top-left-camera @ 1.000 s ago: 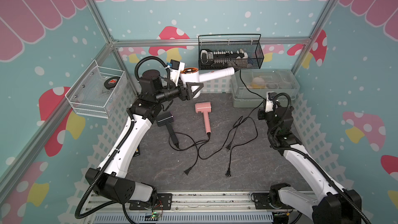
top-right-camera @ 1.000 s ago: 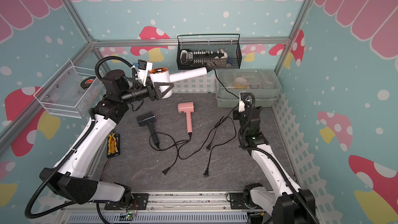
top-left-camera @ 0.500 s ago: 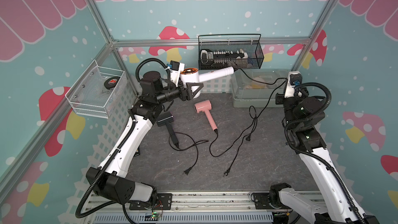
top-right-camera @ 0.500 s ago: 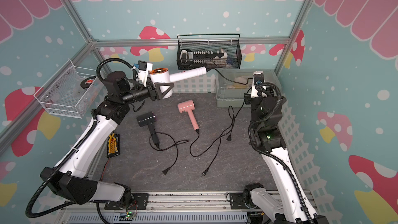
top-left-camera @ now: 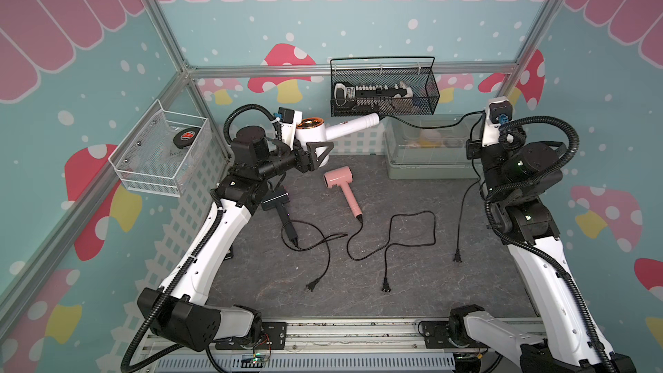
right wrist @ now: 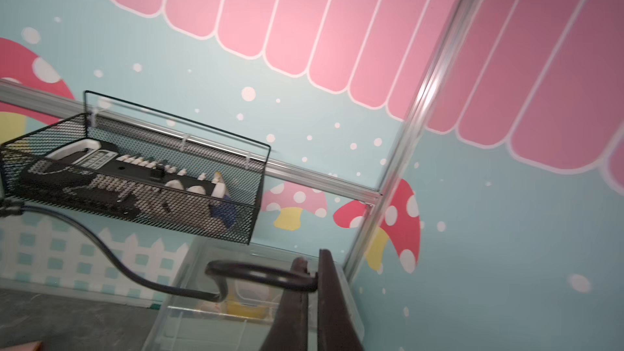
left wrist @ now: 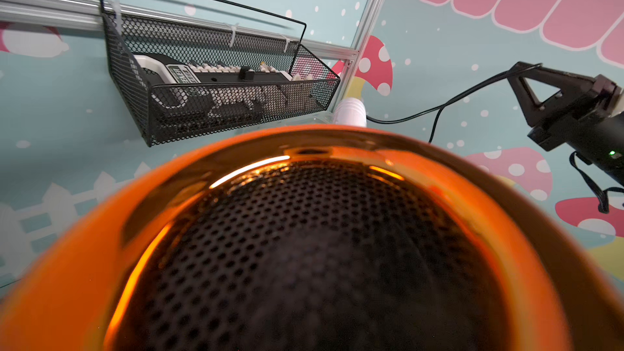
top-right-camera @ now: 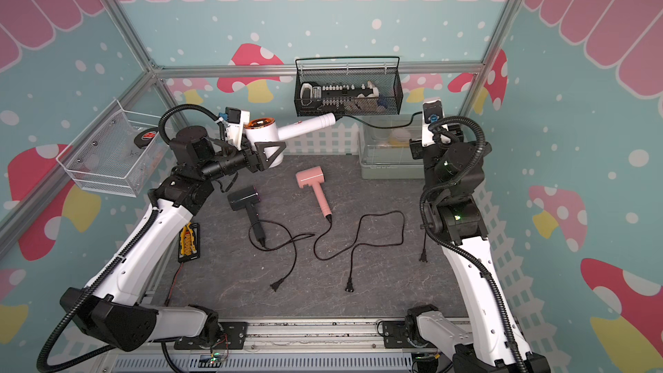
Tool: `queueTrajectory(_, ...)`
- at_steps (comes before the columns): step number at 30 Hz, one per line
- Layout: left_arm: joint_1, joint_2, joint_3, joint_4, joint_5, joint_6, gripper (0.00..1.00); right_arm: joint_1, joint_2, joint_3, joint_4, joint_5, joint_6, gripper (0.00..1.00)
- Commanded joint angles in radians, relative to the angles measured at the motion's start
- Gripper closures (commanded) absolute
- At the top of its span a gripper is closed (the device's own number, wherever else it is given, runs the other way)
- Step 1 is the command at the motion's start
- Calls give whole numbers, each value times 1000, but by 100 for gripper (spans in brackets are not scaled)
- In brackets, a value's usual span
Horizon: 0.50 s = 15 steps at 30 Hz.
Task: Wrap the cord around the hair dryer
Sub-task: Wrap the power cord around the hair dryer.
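Right wrist view: right gripper (right wrist: 312, 281), pinching the cord (right wrist: 101, 241), has hoisted it far right, ready to loop round the hair dryer (top-left-camera: 344, 129) clamped in the left gripper (top-left-camera: 314, 145).

Soft even light, faint shadows. Left wrist: glossy orange-rimmed white hair dryer (left wrist: 304, 248) looms blurred, glare streaking its rim. Right wrist: thin black cord (right wrist: 270, 276) out of focus.

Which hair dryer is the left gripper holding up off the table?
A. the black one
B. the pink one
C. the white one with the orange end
C: the left gripper clamps the white hair dryer in the air, while the pink hair dryer and the black hair dryer lie on the table.
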<state>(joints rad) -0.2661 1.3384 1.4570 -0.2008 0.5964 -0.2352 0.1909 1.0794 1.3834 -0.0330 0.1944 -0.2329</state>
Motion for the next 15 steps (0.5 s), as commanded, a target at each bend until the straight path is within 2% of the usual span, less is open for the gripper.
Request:
queueTrajectory(1,22,-66,1,62,-62,20,100,1,24,-113,-126,-221,128,100)
queueTrajectory(8,44,-82,-1,31,-83,32,100,7,115,-340,-75,-402,321,100)
queueTrajectory(14,45,-100,-21,44,-116,37,100,12,224,-411,-41,-503,367,100)
queueTrajectory(15,46,-100,-22,47,-120,37,100,12,242,-412,-43,-506,364,94)
